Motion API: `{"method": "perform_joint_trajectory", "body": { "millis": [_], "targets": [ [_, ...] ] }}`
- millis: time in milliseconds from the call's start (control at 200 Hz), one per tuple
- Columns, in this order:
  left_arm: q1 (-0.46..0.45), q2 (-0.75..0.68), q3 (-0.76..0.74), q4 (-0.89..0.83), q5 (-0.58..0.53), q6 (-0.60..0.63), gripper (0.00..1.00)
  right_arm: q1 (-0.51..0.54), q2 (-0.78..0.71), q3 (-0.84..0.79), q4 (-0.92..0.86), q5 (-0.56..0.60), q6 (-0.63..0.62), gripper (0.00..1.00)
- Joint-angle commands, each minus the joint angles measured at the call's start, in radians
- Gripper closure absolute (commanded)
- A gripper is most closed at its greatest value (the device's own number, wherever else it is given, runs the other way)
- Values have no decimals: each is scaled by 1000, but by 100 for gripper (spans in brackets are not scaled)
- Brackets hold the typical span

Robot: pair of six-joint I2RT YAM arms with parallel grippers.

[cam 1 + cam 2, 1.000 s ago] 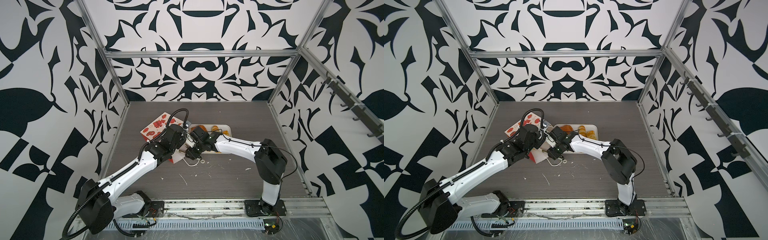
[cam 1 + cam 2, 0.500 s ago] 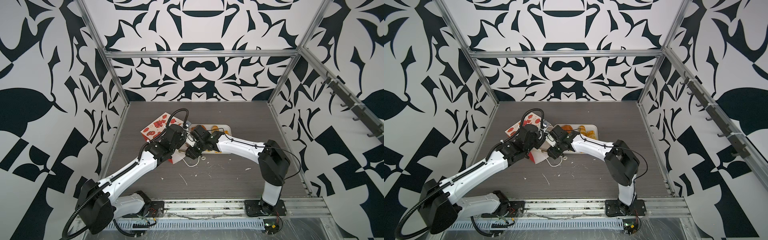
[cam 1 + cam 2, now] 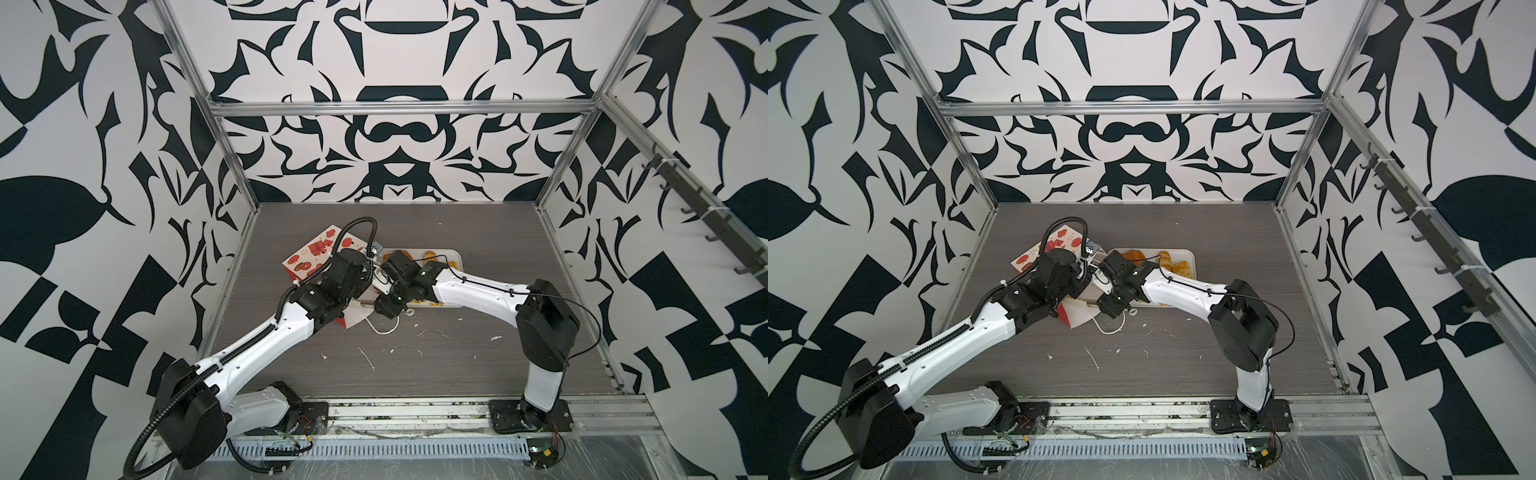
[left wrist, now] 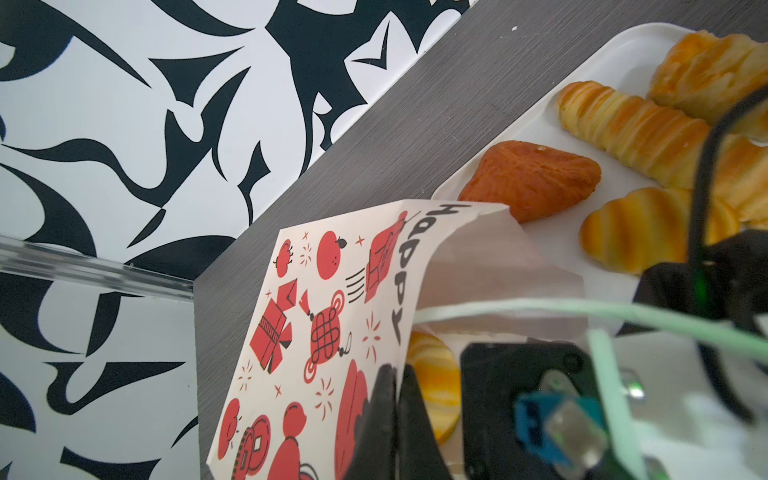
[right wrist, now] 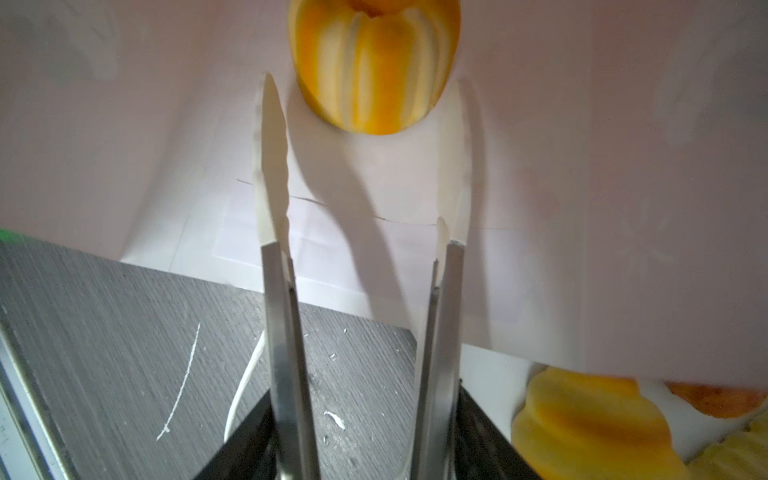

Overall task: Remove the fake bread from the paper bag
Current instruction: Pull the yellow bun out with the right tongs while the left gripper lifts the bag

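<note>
Right hand [image 5: 366,81] (spread) sits half-hidden inside paper bag [image 4: 316,332].

The paper bag [image 4: 332,311] is made of matt paper; the fake bread [image 4: 532,183] is glossed; the tabletop [image 3: 436,374] is wood-grained.

Robotics lab test cell: aluminium frame [image 3: 399,109], black-and-white patterned walls [image 3: 83,124], grey tabletop [image 3: 457,365], arm-mounting rail [image 3: 415,412]
</note>
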Motion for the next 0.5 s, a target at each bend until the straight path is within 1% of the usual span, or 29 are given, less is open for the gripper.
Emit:
{"method": "perform_joint_trajectory", "body": {
  "millis": [0,250,385,495],
  "targets": [
    [2,-15,26,1,15,-18,100,-3,5,64,20,23,1,38],
    [1,-14,25,3,18,-19,100,-2,29,88,50,37,23,39],
    [1,-10,24,6,21,-19,100,-3,44,93,65,18,26,42],
    [1,-11,23,6,21,-20,100,-3,59,109,44,35,32,44]
  ]
}}
